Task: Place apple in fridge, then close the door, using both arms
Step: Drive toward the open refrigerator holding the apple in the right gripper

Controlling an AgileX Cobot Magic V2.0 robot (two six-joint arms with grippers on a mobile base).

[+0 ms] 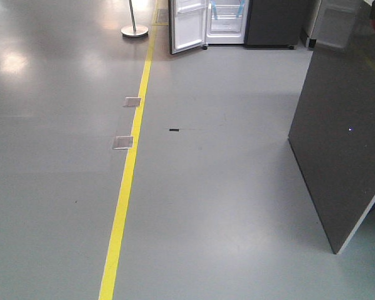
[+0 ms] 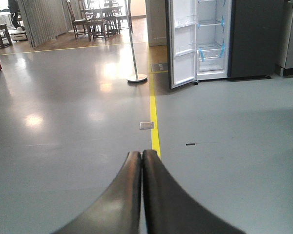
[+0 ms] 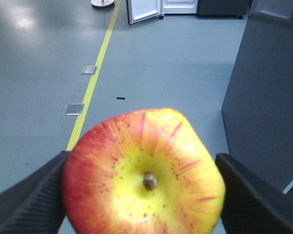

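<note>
The right tool grips the one apple, a finger pressed to each side. The left tool is closed on nothing, its fingers touching. One fridge stands far across the floor, its left door swung open.

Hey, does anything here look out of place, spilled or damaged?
Nothing spilled or damaged. The tall dark grey fridge stands across the room with its narrow white-lined left door swung open. One stray item: a short black strip lying right of the yellow floor line. The round red-and-yellow apple looks sound.
</note>
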